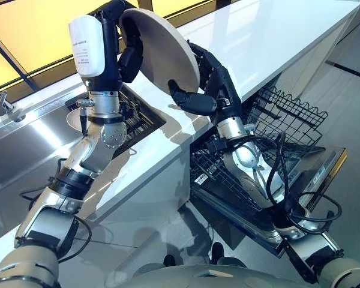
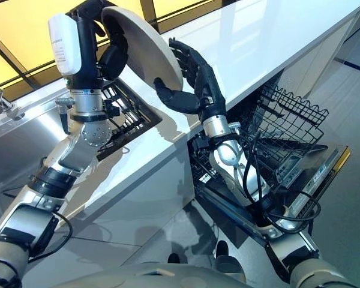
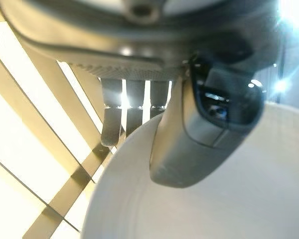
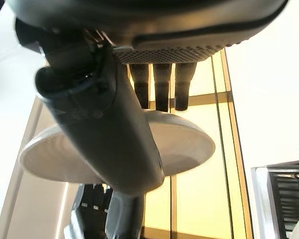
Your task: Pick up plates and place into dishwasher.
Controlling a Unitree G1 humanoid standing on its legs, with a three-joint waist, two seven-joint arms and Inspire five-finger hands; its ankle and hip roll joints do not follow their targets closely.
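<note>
The left hand [image 1: 129, 57] is raised above the counter [image 1: 270, 42], thumb on one face of the plate [image 1: 162, 51] and fingers behind the other, clamped on its upper edge; the left wrist view shows that thumb [image 3: 199, 134] lying across the pale plate face with the fingers [image 3: 134, 107] past the rim. The right hand [image 2: 192, 75] meets the same plate from the other side; its fingers stand fairly straight behind the plate's lower edge and its thumb [image 2: 177, 101] reaches across the front, so the plate sits between them, not yet pinched. The plate is tilted up on edge in the air, held by the left hand, the right about to grip it, over the counter's edge by the sink [image 1: 30, 144]; a dark rack [image 2: 129, 114] lies in the sink; below the right arm the dishwasher [image 1: 324, 171] door hangs open with its wire basket [image 1: 288, 114] pulled out.
</note>
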